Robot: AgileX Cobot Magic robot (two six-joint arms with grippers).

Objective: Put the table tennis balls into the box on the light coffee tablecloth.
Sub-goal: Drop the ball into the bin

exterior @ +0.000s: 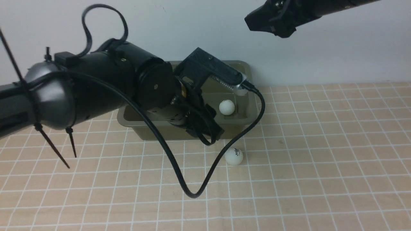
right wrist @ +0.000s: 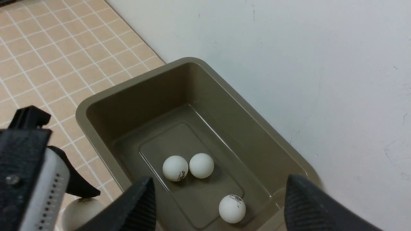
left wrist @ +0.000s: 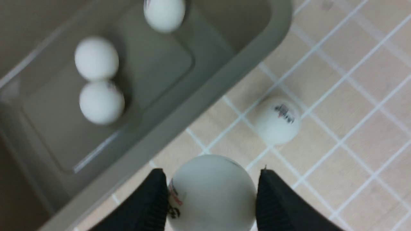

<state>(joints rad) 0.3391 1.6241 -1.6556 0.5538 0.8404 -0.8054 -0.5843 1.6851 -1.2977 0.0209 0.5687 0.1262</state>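
Note:
In the left wrist view my left gripper (left wrist: 212, 175) is shut on a white table tennis ball (left wrist: 212, 195), held well above the light coffee tablecloth (exterior: 321, 144) beside the box's near wall. A second ball (exterior: 233, 156) with a dark logo lies on the cloth close by. The olive-green box (exterior: 144, 130) stands against the back wall and holds three balls (right wrist: 175, 168) (right wrist: 201, 165) (right wrist: 232, 208). In the front view the left gripper (exterior: 207, 131) hides its ball. My right gripper (right wrist: 219, 179) hangs open high above the box with nothing between its fingers.
A white wall (exterior: 321, 48) rises right behind the box. The left arm's black cable (exterior: 192, 192) loops down above the cloth in front of the loose ball. The left wrist's camera housing (right wrist: 29, 179) shows beside the box in the right wrist view.

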